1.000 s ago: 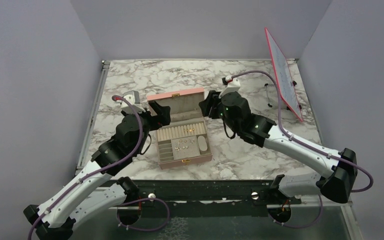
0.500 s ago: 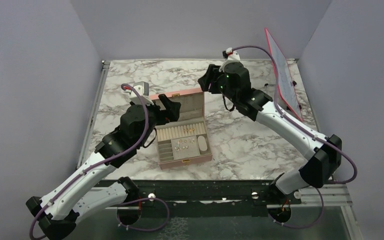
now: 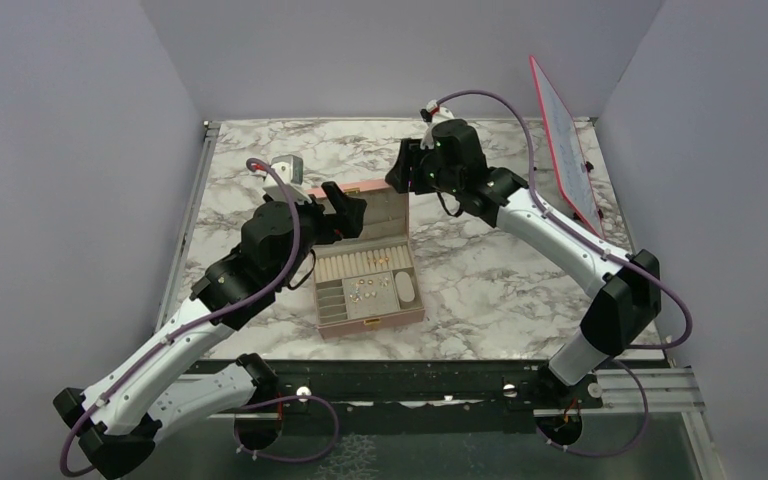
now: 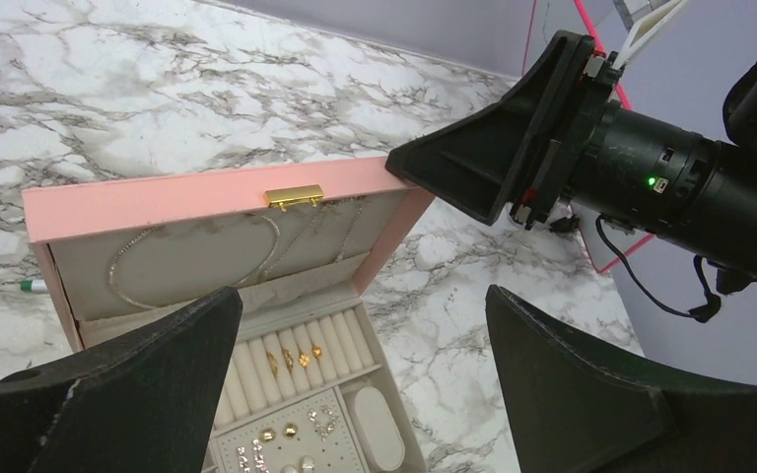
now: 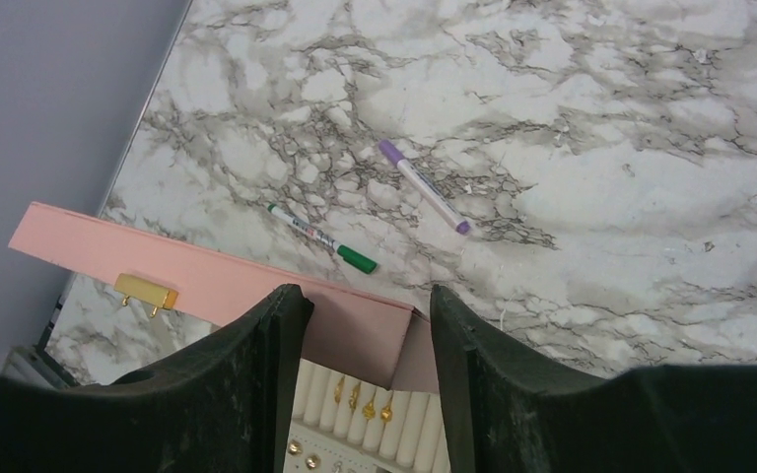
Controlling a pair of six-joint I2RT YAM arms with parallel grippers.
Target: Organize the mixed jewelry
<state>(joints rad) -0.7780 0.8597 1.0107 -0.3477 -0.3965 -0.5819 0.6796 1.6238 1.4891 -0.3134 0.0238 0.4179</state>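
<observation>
From above: box [image 3: 372,322] open, rings [image 3: 385,260] and earrings [image 3: 363,292] sorted inside; left gripper [image 3: 345,210] and right gripper [image 3: 400,170] spread, empty, flanking the lid [image 3: 375,212]; left wrist: clasp [image 4: 293,197] ahead, nothing pinched; right wrist: poised over lid corner — likely closing next; calls for an even push.

Rear overhead view; wrist close-ups of box [image 3: 371,324]
</observation>
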